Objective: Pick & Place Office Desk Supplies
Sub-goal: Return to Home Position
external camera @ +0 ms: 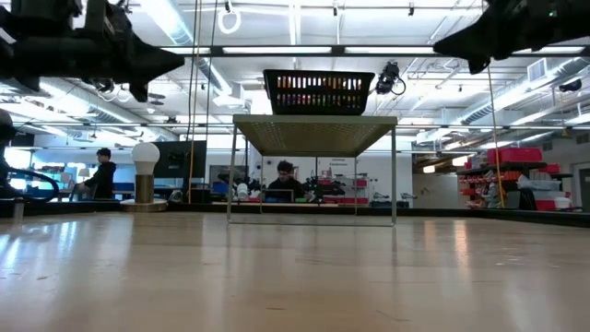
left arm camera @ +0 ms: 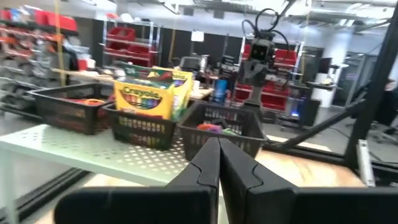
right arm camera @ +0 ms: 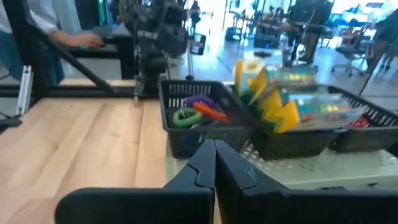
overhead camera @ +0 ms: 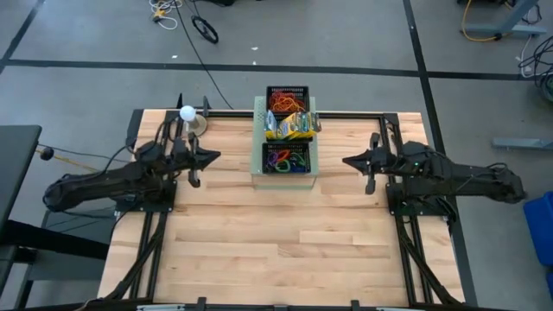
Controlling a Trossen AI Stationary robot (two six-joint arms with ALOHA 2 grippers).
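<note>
Three black mesh trays stand in a row on a pale-green perforated stand (overhead camera: 257, 147) at the table's far middle. The far tray (overhead camera: 288, 97) holds orange and red rubber bands. The middle tray (left arm camera: 142, 127) holds yellow-and-green crayon boxes (overhead camera: 292, 127). The near tray (right arm camera: 193, 127) holds green, purple and orange bands (right arm camera: 198, 109). My left gripper (overhead camera: 216, 156) hangs shut to the left of the stand, above the table and pointing at the stand. My right gripper (overhead camera: 347, 161) hangs shut to the right of it, pointing the opposite way. Neither holds anything.
A white ball on a stand (overhead camera: 187, 113) sits at the table's far left, close behind my left arm. Bare wooden table (overhead camera: 285, 242) stretches between the stand and the near edge. People sit at desks in the room beyond (external camera: 286, 175).
</note>
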